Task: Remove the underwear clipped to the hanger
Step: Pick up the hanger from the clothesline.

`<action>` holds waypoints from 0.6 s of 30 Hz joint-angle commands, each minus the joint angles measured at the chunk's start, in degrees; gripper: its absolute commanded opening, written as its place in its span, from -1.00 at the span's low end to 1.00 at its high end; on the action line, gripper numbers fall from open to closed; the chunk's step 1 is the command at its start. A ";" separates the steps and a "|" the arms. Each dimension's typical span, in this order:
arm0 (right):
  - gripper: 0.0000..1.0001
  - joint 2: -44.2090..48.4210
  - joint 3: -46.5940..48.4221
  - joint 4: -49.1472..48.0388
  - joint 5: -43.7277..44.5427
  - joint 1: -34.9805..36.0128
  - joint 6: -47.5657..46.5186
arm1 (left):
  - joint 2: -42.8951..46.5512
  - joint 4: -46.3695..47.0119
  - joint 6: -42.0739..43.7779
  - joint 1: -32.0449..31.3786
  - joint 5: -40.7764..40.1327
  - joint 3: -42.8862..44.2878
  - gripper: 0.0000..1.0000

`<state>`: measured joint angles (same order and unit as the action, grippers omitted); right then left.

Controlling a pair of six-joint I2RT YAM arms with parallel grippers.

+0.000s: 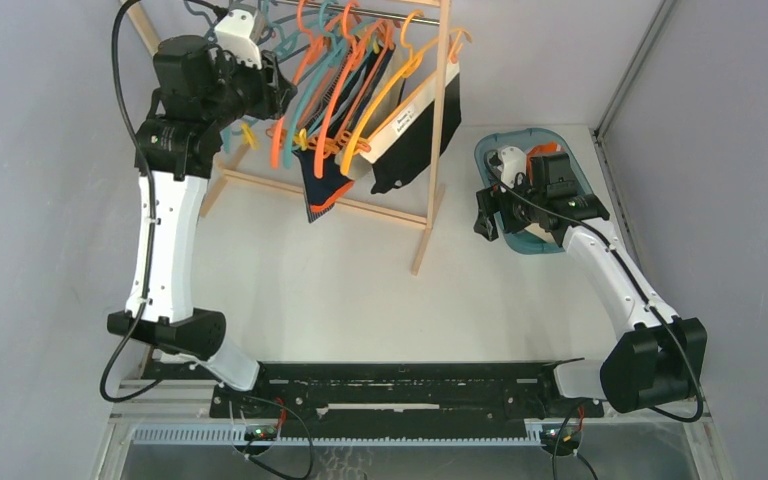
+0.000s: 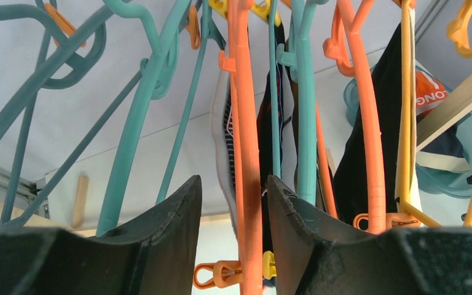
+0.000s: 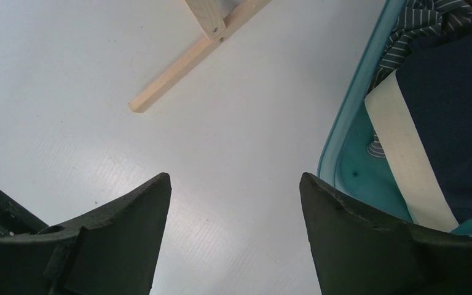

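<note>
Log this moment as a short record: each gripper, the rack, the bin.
left gripper: open, raised at the wooden rack, jaws on either side of an orange hanger, not clamped
right gripper: open, empty, over the table beside the teal bin
rack load: several briefs hang clipped, among them black briefs with a white waistband
bin contents: navy briefs with a cream waistband, plus a striped piece

Navy briefs with orange trim (image 1: 322, 190) and black briefs with a white labelled waistband (image 1: 417, 145) hang clipped near the surface's (image 1: 290, 290) far edge. Clothes lie bunched in a teal bin by its right edge.
</note>
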<state>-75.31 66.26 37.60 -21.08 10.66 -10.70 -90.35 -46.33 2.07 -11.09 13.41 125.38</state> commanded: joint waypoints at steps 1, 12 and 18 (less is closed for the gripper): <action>0.52 0.86 0.00 -0.87 -0.12 0.45 -1.10 | -1.72 2.60 -0.13 -0.59 -0.51 3.95 -0.05; 0.52 0.45 0.00 -0.77 0.75 0.98 -1.51 | -4.22 2.41 0.07 -0.78 -0.01 5.84 -0.21; 0.52 0.25 0.01 -0.78 1.43 1.47 -1.83 | -2.26 2.61 0.19 -0.86 0.40 4.70 -0.61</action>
<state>-75.33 66.26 37.65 -20.29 11.68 -11.55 -95.04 -45.87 2.07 -11.53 13.63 127.11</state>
